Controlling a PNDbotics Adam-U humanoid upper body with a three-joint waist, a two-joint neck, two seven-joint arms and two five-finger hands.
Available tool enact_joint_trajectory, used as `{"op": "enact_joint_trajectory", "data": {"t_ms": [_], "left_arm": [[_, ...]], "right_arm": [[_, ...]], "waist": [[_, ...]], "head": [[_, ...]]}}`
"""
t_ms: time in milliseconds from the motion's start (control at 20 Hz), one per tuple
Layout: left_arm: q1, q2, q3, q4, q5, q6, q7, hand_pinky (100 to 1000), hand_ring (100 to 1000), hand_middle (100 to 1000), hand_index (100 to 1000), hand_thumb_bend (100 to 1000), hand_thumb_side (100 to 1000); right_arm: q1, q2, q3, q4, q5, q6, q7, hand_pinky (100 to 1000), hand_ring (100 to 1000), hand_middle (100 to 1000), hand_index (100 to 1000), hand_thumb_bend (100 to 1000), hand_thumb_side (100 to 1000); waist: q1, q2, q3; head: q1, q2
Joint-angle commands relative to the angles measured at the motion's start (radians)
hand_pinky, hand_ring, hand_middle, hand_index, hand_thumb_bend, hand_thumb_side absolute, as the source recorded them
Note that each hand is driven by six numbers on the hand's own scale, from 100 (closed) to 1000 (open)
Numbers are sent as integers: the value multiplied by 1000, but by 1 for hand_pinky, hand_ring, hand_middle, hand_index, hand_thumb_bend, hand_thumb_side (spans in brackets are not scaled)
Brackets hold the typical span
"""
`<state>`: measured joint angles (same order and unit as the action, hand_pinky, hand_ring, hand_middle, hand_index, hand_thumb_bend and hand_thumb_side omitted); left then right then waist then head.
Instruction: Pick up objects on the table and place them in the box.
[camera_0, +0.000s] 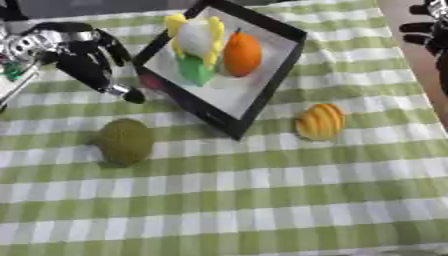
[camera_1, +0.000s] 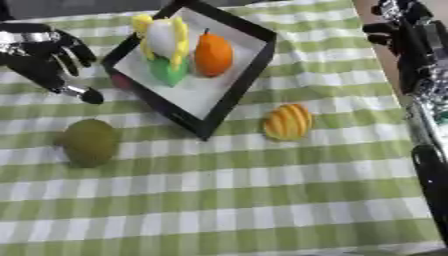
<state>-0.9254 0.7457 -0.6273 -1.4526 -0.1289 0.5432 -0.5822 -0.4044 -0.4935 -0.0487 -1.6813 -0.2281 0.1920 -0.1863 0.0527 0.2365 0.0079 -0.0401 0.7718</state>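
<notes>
While the left hand (camera_0: 74, 52) hangs empty with fingers spread, the box (camera_0: 254, 97) sits just to its right, already holding an orange (camera_0: 242, 53). Below it lies a kiwi (camera_0: 125, 141), likely next: descend and close. Beyond the box waits a bread roll (camera_0: 320, 121).

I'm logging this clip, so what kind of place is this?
Probably an indoor tabletop set up for a sorting exercise: a green checked tablecloth, a black-rimmed box holding toy-like fruit, and more such pieces lying loose, like the olive round one.
</notes>
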Motion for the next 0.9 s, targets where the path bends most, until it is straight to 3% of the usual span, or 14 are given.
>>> {"op": "enact_joint_trajectory", "data": {"t_ms": [50,250,400,900], "left_arm": [[-7,12,-7,-25,16,65,-17,723,708,733,812,799,208],[-2,2,-25,-58,31,137,-44,727,714,738,811,785,115],[-4,4,-31,-91,40,174,-61,732,717,737,810,795,110],[9,26,-43,-136,39,217,-116,752,736,750,809,813,105]], "right_arm": [[-12,-24,-6,-20,-1,-3,1,782,709,757,899,100,689],[-10,-23,-6,-19,1,-1,2,782,709,757,899,100,691],[-8,-24,-7,-19,2,-1,1,782,709,757,899,100,693],[2,-27,-8,-18,5,3,0,782,709,757,899,100,698]], "waist": [[-12,-27,0],[-12,-25,-2],[-10,-24,-2],[0,-26,-1]], "head": [[11,-2],[15,-2],[17,-2],[23,-2]]}}
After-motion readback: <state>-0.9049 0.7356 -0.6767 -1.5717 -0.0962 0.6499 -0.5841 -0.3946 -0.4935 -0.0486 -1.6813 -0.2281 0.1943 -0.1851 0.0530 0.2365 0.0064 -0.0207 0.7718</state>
